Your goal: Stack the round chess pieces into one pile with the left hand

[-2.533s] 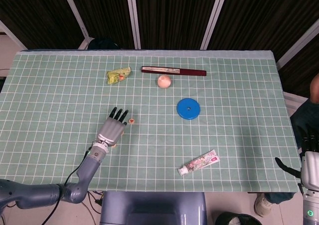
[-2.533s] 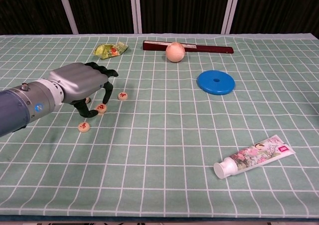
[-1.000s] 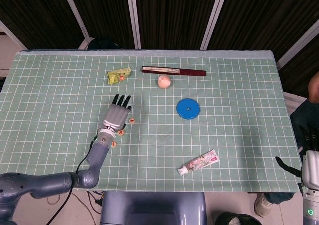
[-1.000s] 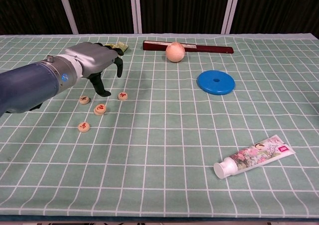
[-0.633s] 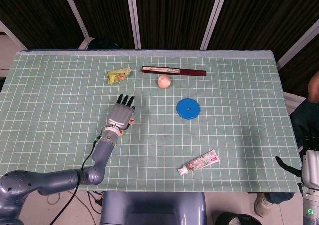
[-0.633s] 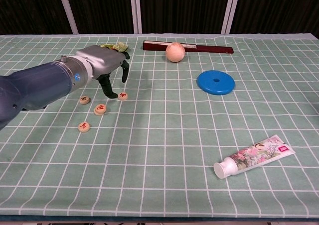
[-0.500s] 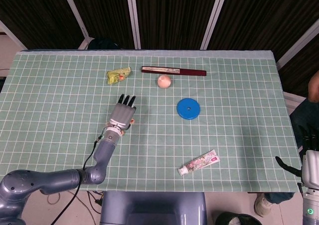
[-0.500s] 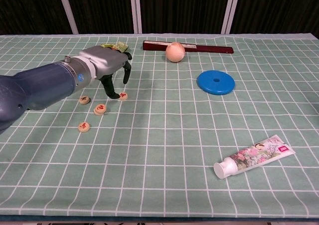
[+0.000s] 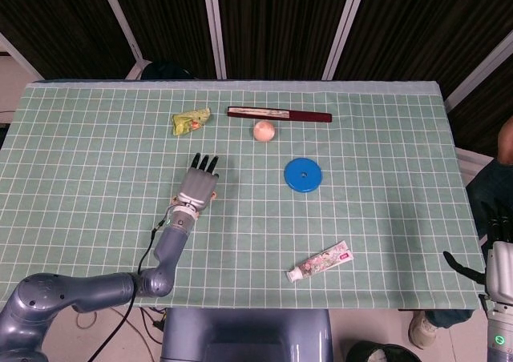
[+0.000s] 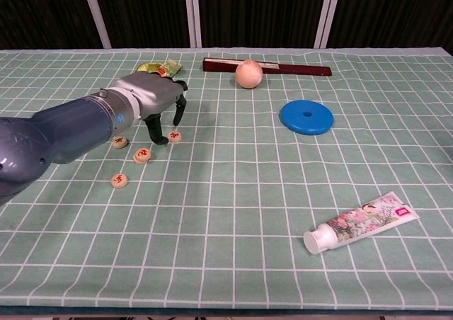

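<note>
At the left middle of the bench (image 10: 233, 214), the dark fingers (image 10: 151, 130) of the left hand (image 10: 150, 93) hang curled downward and apart, their tips just beside the farthest chess piece (image 10: 174, 136); whether a tip actually touches it I cannot tell, and nothing is lifted or held. To do this pick well, I judge the thumb and one finger should straddle that disc at its rim, close gently so it does not skid on the cloth, then lift straight up and carry it over a neighbour, setting it down flat and centred.

The pieces are small, flat, pale wooden discs with red marks on top, five in all, two of them stacked. The stacked pair (image 10: 142, 155) lies just nearer and left of the first, a fourth piece (image 10: 119, 142) lies further left beside the forearm, and a fifth piece (image 10: 119, 180) lies nearest of all. In the head view the hand covers most of them.

The right hand (image 9: 502, 267) hangs off the bench's right edge, its fingers too unclear to judge.
</note>
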{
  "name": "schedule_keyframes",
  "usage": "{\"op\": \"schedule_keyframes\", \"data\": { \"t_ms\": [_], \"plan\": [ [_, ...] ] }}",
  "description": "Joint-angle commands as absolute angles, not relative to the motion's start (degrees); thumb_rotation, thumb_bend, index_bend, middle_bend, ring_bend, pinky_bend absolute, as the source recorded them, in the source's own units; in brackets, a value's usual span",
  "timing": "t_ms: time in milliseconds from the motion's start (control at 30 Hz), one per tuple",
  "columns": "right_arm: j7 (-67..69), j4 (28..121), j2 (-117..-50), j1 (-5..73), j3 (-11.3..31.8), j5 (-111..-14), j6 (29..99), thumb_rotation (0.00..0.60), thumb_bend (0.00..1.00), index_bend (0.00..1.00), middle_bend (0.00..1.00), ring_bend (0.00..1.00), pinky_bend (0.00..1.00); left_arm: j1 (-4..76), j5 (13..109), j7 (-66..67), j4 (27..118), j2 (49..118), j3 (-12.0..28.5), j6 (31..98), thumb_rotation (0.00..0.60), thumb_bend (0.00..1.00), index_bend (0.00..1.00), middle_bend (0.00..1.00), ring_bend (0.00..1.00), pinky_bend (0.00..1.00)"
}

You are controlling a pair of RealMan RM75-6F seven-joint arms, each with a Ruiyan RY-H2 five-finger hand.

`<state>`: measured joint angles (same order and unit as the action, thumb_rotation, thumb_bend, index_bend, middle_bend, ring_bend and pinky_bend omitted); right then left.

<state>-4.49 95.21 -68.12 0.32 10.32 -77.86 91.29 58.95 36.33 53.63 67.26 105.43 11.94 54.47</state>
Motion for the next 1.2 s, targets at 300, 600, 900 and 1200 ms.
{"op": "schedule_keyframes", "data": {
  "t_ms": [300, 600, 900, 1200],
  "plan": [
    [-4.3, 95.14, -68.1, 0.34, 10.36, -77.81, 91.27, 0.6, 0.23, 0.09, 0.01, 0.0, 0.0, 59.42, 36.43, 54.05, 65.36, 106.84, 11.42, 54.39, 0.6, 0.26, 0.47, 0.01, 0.0, 0.0],
    [-4.31, 95.17, -68.1, 0.35, 10.38, -77.73, 91.26, 0.6, 0.23, 0.09, 0.01, 0.0, 0.0, 59.83, 36.24, 55.65, 64.33, 107.82, 11.02, 54.88, 0.6, 0.29, 0.49, 0.01, 0.0, 0.0],
    [-4.21, 95.24, -68.05, 0.35, 10.41, -77.62, 91.2, 0.6, 0.23, 0.09, 0.01, 0.0, 0.0, 59.98, 36.01, 56.66, 63.94, 108.46, 10.99, 55.07, 0.6, 0.29, 0.49, 0.01, 0.0, 0.0],
    [-4.16, 95.26, -67.97, 0.34, 10.38, -77.64, 91.19, 0.6, 0.23, 0.09, 0.01, 0.0, 0.0, 59.98, 35.58, 57.47, 63.09, 109.18, 10.86, 54.8, 0.6, 0.29, 0.49, 0.01, 0.0, 0.0]
  ]
}}
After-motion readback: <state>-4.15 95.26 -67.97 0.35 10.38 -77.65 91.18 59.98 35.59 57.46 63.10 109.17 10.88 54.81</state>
